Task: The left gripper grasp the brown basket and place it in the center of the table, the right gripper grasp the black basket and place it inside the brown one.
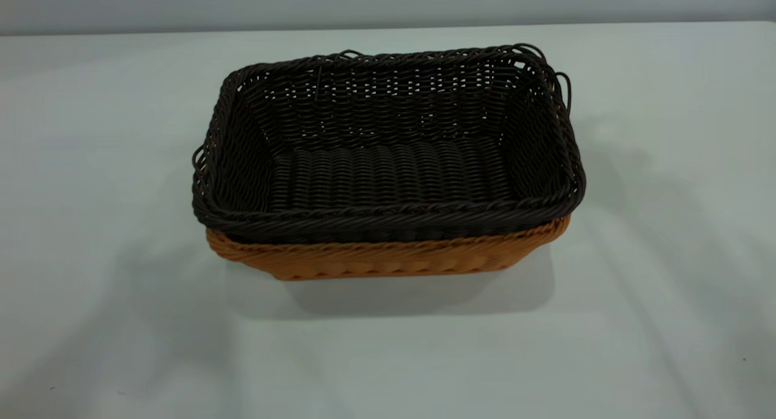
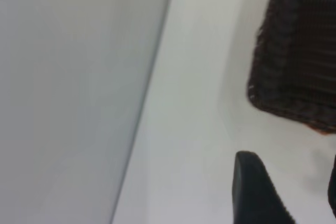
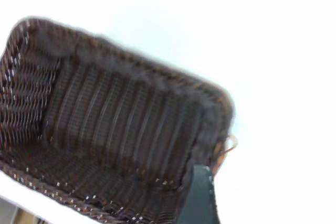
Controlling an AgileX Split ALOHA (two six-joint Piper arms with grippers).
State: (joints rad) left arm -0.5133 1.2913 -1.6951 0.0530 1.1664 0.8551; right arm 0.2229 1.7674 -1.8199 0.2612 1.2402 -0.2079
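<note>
Already nested | black basket (image 1: 388,164) sits inside brown basket (image 1: 388,258), long axis 3–9 o'clock, mid-table (image 1: 109,322) | left gripper (image 2: 294,192) empty, spread apart; right gripper (image 3: 199,198) grip unclear

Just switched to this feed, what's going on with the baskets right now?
The black basket sits nested inside the brown basket near the middle of the table. Nothing is holding either one. The left gripper and the right gripper hang beside the stack, off it.
</note>
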